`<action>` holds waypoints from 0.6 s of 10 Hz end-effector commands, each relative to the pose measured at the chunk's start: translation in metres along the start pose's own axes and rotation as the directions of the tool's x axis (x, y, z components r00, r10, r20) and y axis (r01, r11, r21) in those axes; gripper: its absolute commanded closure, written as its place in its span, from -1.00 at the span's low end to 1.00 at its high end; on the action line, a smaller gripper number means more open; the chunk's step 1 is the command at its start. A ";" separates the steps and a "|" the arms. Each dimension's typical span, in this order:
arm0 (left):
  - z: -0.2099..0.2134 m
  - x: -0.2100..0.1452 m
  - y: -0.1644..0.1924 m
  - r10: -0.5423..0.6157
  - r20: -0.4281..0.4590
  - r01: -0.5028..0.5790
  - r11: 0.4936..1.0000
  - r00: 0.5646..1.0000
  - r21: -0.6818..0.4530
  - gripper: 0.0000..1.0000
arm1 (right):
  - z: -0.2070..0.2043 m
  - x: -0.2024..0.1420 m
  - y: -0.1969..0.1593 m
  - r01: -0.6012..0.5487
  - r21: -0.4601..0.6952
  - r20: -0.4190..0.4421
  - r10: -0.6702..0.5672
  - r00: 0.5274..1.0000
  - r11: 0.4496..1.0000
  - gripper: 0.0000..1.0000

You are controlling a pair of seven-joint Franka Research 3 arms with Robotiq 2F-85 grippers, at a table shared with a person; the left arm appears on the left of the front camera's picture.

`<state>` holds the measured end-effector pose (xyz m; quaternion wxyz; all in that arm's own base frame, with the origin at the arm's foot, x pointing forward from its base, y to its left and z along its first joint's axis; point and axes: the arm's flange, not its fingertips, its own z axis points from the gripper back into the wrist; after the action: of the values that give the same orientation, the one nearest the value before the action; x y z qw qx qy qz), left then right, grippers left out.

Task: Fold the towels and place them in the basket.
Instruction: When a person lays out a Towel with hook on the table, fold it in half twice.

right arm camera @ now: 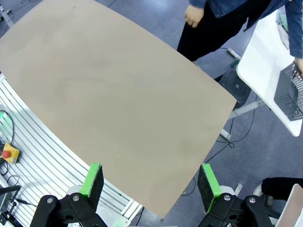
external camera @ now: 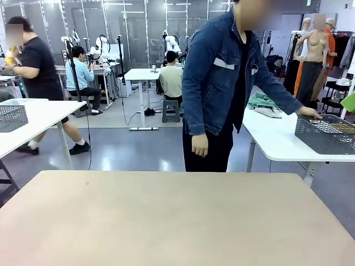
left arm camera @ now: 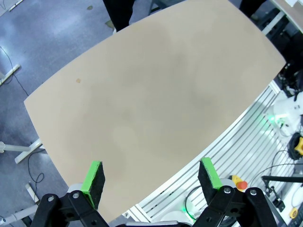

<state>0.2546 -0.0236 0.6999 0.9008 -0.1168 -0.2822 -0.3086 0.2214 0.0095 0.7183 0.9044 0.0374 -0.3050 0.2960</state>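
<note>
Beige table (external camera: 177,221) up front, left gripper (left arm camera: 150,165) and right gripper (right arm camera: 150,168) both wide open, empty. Person's hand (external camera: 308,112) rests on the basket (external camera: 327,136), towels (external camera: 263,103) heaped nearby: folding not begun.

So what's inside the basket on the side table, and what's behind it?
The person's hand rests on the rim of the basket. Its top is open, but its contents cannot be told. Beyond it on the white table, green and off-white towels lie bunched.

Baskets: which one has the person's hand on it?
The basket on the right-hand white table; the person's hand touches its rim. The left basket stands untouched.
</note>
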 end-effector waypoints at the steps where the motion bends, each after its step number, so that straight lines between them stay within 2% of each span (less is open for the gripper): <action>1: 0.001 0.001 -0.001 -0.011 -0.001 0.011 1.000 1.000 0.005 -1.00 | 0.001 -0.001 0.000 -0.004 -0.012 -0.002 0.004 1.000 1.000 -1.00; 6: 0.001 0.001 -0.001 -0.011 -0.001 0.011 1.000 1.000 0.005 -1.00 | 0.001 -0.001 0.000 -0.004 -0.012 -0.002 0.004 1.000 1.000 -1.00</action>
<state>0.2546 -0.0236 0.6999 0.9008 -0.1167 -0.2822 -0.3086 0.2214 0.0095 0.7183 0.9044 0.0374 -0.3050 0.2960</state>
